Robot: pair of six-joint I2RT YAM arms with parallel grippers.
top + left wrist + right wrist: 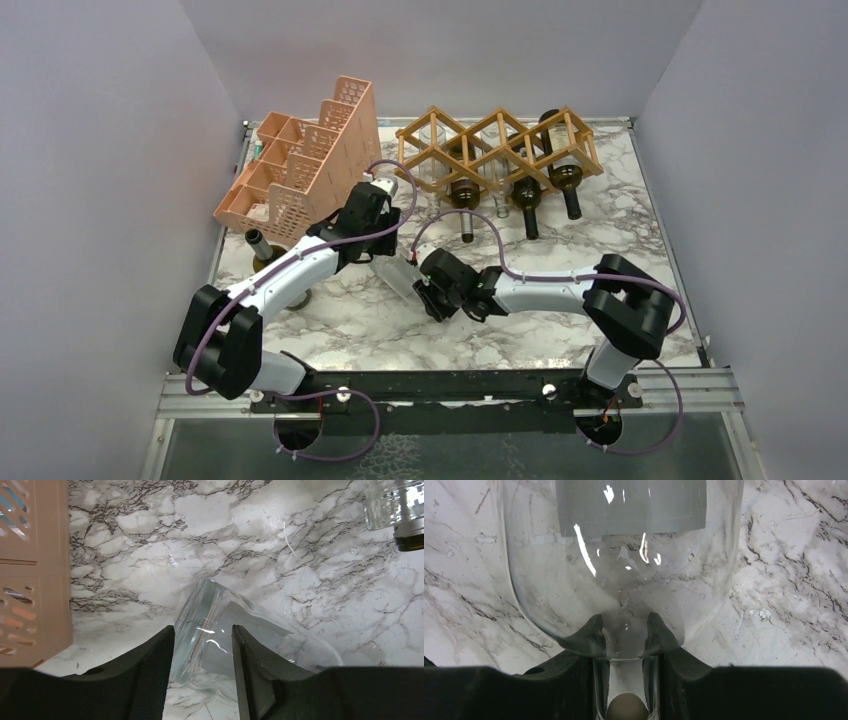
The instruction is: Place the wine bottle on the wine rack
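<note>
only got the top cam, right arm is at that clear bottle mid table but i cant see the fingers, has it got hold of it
Observer: Yes. In the right wrist view the right gripper is shut on the neck of the clear bottle.
Operator: and the left one
Observer: The left gripper is open, with its fingers above the bottle's base end. I can't tell whether they touch it.
Operator: anything on the bottle
Observer: A plain grey label on the body.
</note>
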